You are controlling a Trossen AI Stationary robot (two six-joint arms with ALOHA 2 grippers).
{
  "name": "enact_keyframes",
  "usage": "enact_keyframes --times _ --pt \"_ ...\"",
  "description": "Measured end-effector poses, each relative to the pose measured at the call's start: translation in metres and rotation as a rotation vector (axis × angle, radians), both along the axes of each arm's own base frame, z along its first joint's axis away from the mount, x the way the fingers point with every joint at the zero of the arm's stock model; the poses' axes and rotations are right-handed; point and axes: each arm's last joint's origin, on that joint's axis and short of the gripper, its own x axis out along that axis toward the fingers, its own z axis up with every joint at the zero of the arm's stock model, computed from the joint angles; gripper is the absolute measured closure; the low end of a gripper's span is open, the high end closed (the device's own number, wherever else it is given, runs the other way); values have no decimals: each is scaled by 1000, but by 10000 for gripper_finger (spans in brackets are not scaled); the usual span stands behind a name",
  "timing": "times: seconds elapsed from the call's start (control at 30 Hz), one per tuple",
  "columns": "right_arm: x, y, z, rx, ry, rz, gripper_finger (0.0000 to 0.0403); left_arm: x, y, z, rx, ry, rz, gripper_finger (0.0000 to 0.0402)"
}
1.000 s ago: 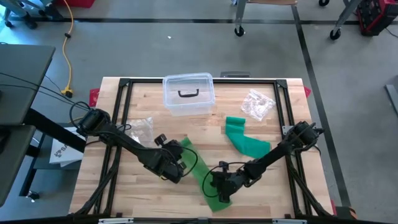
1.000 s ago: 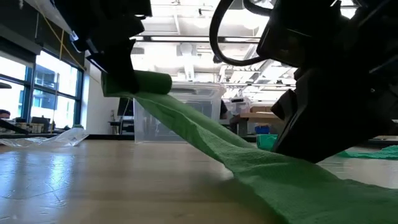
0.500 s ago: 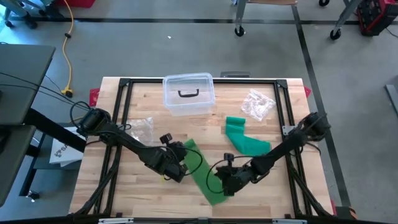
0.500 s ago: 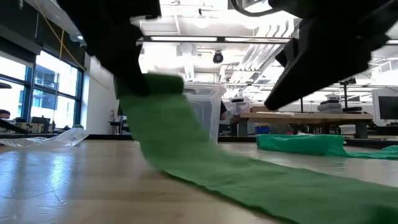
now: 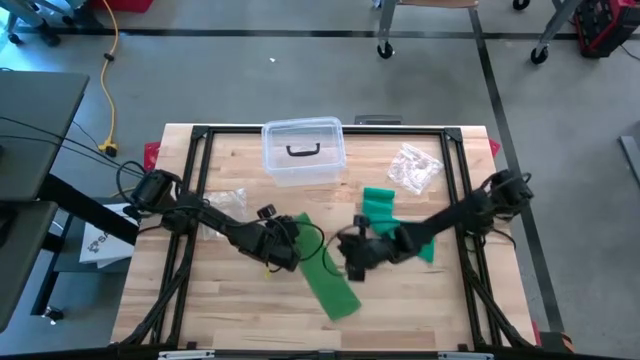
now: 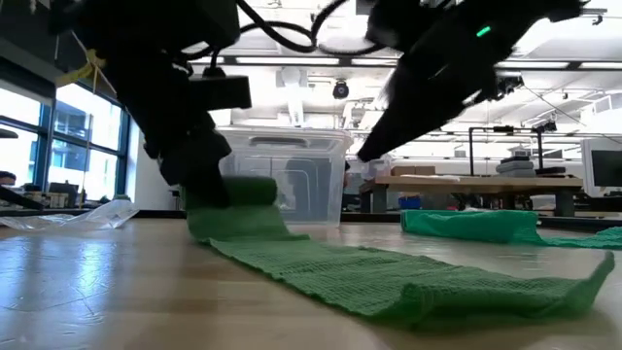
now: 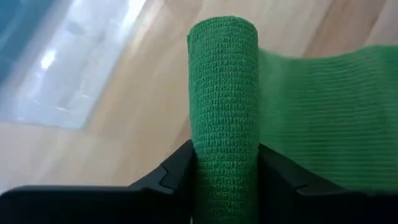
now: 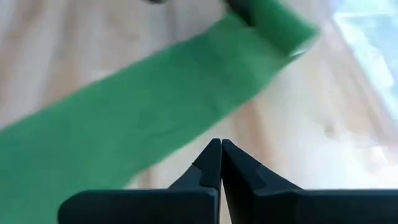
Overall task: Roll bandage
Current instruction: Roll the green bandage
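On the wooden surface, mid-way toward its front edge, the left gripper fingers clamp the rolled end of the green bandage — its loose tail runs toward the front edge (right gripper, pinched empty, hovers just beside).

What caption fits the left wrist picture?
Left pincer grips a partly rolled green bandage above the wooden table.

Left wrist view: the bandage roll runs off the bottom edge between the left hand's fingers. Right wrist view: the unrolled bandage strip is blurred and cut off at the left edge.
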Motion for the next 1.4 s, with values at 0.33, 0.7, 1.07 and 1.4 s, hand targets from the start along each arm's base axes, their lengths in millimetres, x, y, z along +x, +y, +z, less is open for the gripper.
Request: enact_keyframes --times 0.33,0.7,1.07,1.4 --pt "21 -62 5 67 -51 -17 402 3 14 -11 -33 13 -79 219" --pt "44 -104 2 270 -214 171 316 -15 25 26 -102 23 -14 181" --pt "81 -135 -26 314 -207 202 235 -60 50 0 -358 -265 128 200" --pt "75 -130 -26 341 -117 265 242 -58 28 -3 -395 -346 -112 243"
